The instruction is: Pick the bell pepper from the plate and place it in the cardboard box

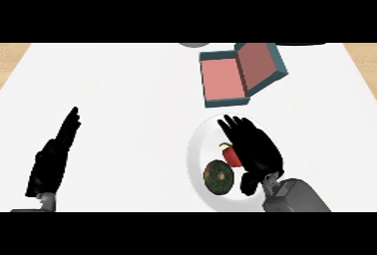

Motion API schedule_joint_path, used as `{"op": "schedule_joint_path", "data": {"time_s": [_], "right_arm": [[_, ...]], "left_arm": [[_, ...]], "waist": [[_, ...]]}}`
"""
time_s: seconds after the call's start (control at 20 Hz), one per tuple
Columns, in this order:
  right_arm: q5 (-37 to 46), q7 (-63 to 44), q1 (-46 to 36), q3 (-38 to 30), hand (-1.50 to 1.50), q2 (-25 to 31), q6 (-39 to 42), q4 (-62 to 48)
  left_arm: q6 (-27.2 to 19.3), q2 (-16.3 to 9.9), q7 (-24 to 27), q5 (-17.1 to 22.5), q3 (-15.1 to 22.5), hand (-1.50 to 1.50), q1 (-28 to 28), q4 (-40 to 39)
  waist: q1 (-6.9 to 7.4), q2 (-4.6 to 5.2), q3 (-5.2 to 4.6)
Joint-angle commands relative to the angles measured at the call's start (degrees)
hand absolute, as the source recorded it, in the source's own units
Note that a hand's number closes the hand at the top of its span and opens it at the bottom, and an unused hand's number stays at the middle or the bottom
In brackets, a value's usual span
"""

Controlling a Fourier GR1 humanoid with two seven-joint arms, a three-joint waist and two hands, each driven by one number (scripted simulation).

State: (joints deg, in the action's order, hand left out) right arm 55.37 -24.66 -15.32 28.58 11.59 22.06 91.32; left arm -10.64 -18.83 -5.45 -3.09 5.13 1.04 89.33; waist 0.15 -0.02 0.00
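Note:
A red bell pepper (230, 156) lies on a white plate (197, 149) in the lower middle of the head view, next to a dark green round vegetable (218, 178). My right hand (254, 147) hovers over the plate with straight fingers pointing up the view, covering the pepper's right side; its thumb sits by the green vegetable. The box (225, 82), with teal walls, a pink inside and its lid (259, 63) open to the right, stands beyond the plate. My left hand (53, 157) rests open at the left edge, fingers up.
The white counter (125, 89) spreads widely to the left of the plate and box. A grey round object (194, 44) peeks in at the far edge, and wooden strips show at both far corners.

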Motion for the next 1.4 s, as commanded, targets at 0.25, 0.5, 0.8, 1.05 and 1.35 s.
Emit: {"op": "schedule_joint_path", "data": {"time_s": [0.25, 0.5, 0.8, 1.05, 1.35], "right_arm": [[3.94, 4.23, -0.45, -3.47, -1.5, -1.46, 3.18, -2.15], [6.66, 4.46, 3.62, -1.38, -1.5, -4.32, 1.36, -3.37], [13.38, 8.76, -2.08, -1.38, 1.5, -5.39, -11.25, -12.5], [15.42, 10.86, 0.47, -2.61, 1.5, -1.65, -12.26, -5.44], [15.56, 3.34, 5.84, -10.21, 1.5, -1.7, -16.02, -3.91]], "left_arm": [[2.51, 2.42, -0.69, -2.53, -3.15, 0.0, -0.52, -0.29], [3.01, 4.64, 0.95, -4.12, -3.36, 0.0, -0.89, -2.27], [3.15, 5.63, 0.39, -5.0, -2.39, 0.0, 0.62, 0.16], [6.1, 2.95, -0.92, -3.34, -5.91, 0.0, 0.86, 1.85], [5.13, 3.84, 0.12, -4.49, -6.03, 0.0, 0.23, 0.4]], "waist": [[-0.02, -0.01, 0.0], [-0.15, -0.01, 0.0], [0.36, 0.1, 0.02], [-0.02, -0.03, 0.0], [-1.08, -0.16, 0.0]]}}
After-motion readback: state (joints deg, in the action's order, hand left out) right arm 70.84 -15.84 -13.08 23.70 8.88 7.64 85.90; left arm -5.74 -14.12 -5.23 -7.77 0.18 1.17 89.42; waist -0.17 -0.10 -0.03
